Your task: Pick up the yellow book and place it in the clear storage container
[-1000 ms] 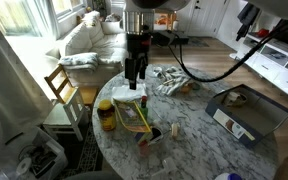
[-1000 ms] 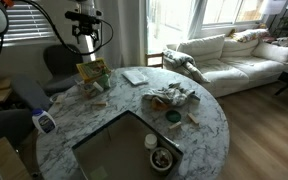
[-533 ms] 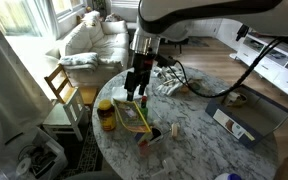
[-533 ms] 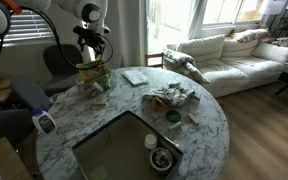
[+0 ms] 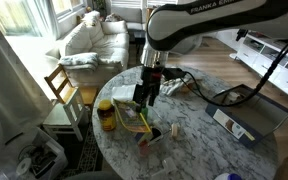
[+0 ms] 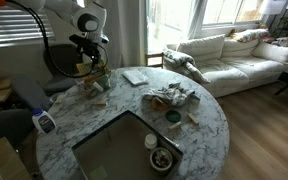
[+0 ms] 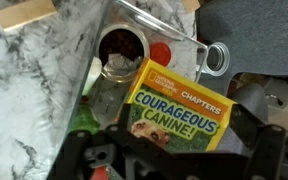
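Pincer [image 5: 144, 97] wide open, empty, poised over yellow book [image 7: 179, 112] near table [image 5: 194, 140] edge; grasp, lift out of clear storage container [image 5: 267, 122] all left.

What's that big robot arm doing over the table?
The robot arm's pincer is open and hangs right over the yellow book, which is called Courageous Canine. The book is propped in the clear storage container beside a jar. The pincer hasn't grabbed the book yet. The clear storage container, where the book is meant to go, already has the book in it, sticking out at the top.
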